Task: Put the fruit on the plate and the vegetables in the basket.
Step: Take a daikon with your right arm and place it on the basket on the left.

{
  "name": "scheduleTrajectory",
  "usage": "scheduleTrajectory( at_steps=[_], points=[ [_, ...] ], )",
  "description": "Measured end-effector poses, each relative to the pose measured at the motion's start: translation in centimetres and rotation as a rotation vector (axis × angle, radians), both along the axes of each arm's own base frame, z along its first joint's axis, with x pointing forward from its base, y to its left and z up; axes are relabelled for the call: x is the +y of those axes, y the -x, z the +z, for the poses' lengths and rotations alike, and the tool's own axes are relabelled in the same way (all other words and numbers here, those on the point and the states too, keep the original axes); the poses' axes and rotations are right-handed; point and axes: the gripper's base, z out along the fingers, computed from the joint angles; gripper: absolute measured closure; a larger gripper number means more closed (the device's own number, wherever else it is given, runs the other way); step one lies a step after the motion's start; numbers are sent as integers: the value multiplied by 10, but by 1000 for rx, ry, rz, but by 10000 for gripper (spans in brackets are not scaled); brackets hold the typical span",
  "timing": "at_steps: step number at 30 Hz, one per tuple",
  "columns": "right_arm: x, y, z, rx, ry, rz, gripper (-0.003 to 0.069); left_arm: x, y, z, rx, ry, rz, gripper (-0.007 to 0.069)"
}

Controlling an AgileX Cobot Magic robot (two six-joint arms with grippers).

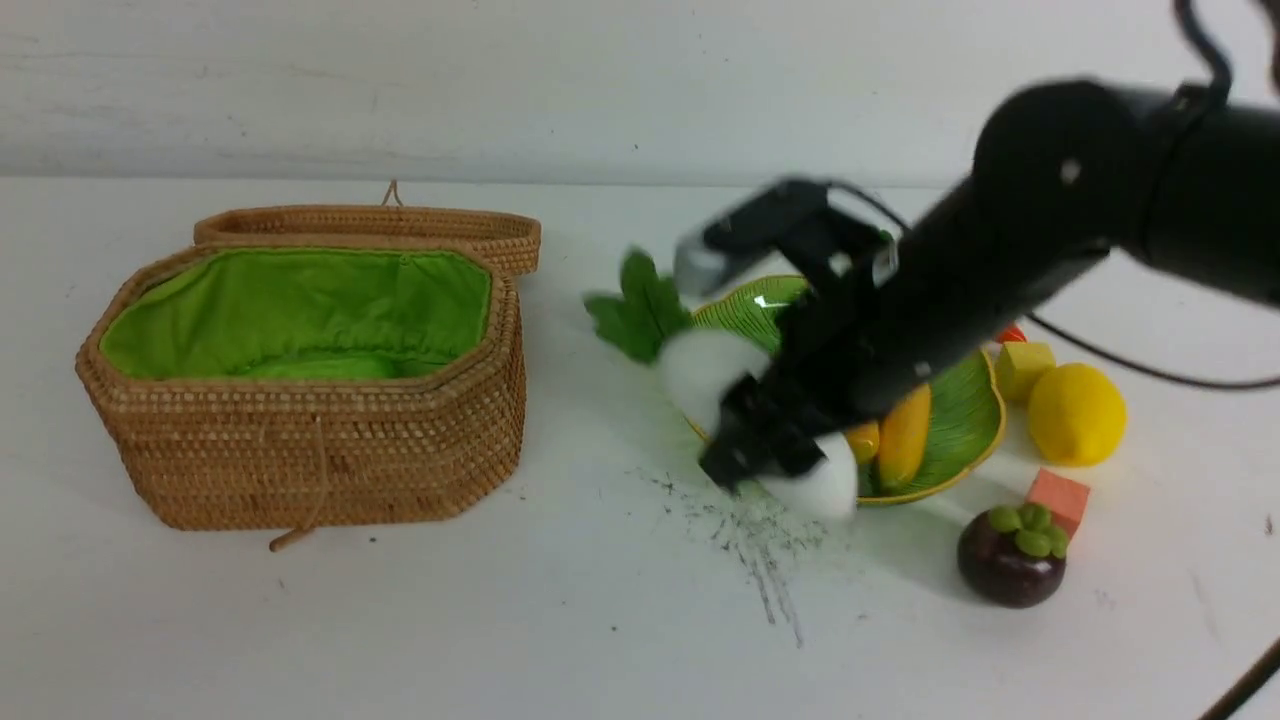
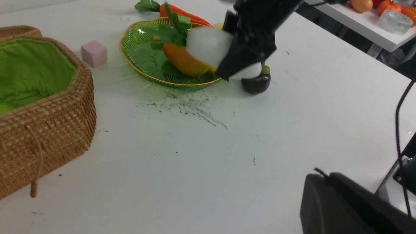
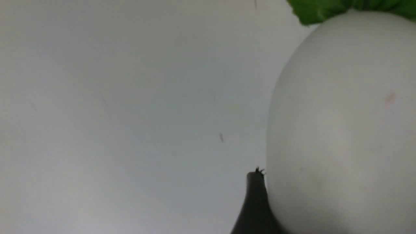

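Right gripper [image 1: 775, 450] is clamping the white radish [image 1: 697, 368] across its body and holding it tilted, leaves toward the back left, at the plate's [image 1: 968, 412] left rim. Mango [image 1: 905, 435] is lying on the plate. Lemon [image 1: 1077, 415] and mangosteen [image 1: 1010, 565] are sitting on the table beside it, with the carrot [image 2: 185, 14] behind. Basket [image 1: 300, 440] is standing open, well left. Left gripper [image 2: 341, 201] is showing only a dark edge, but it is shut.
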Motion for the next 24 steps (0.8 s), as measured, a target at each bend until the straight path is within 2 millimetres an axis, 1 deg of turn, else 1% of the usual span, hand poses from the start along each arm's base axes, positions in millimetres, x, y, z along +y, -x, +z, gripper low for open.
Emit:
scheduleTrajectory(
  at_steps=[1, 2, 3, 4, 6, 8, 10, 11, 12, 13, 15, 19, 20, 21, 23, 24],
  points=[
    [10, -1, 15, -32, -53, 13, 162, 0, -1, 0, -7, -5, 5, 637],
    [20, -2, 25, -56, -99, 28, 162, 1, -1, 0, -13, -11, 12, 637],
    [36, -4, 43, -118, -159, 71, 162, 2, -2, 0, -17, -12, 25, 637],
    [47, -5, 50, -155, -188, 101, 162, 2, -3, 0, -18, -12, 35, 637],
    [74, -12, 60, -258, -248, 171, 162, 4, -4, 1, -17, -7, 64, 636],
    [100, -20, 60, -344, -290, 208, 162, 6, -7, 1, -12, 0, 104, 635],
    [120, -30, 55, -411, -326, 209, 162, 9, -9, 1, -4, 5, 152, 634],
    [132, -36, 49, -445, -341, 204, 162, 11, -10, 0, 1, 6, 180, 634],
    [138, -40, 44, -457, -345, 204, 162, 12, -11, 0, 3, 7, 196, 634],
    [153, -50, 31, -507, -357, 190, 162, 15, -13, 0, 3, 6, 234, 634],
    [168, -60, 14, -565, -359, 179, 162, 18, -15, 0, 2, 4, 267, 634],
    [182, -73, -14, -631, -336, 165, 155, 19, -16, 0, 2, 7, 286, 632],
    [184, -76, -23, -635, -327, 162, 123, 19, -16, 0, 3, 8, 286, 631],
    [185, -76, -26, -633, -323, 163, 90, 19, -16, 0, 3, 8, 286, 630],
    [186, -76, -28, -629, -319, 167, 20, 19, -16, 0, 4, 8, 287, 629],
    [186, -76, -28, -627, -318, 168, 10, 19, -15, 0, 5, 8, 286, 630]
  ],
)
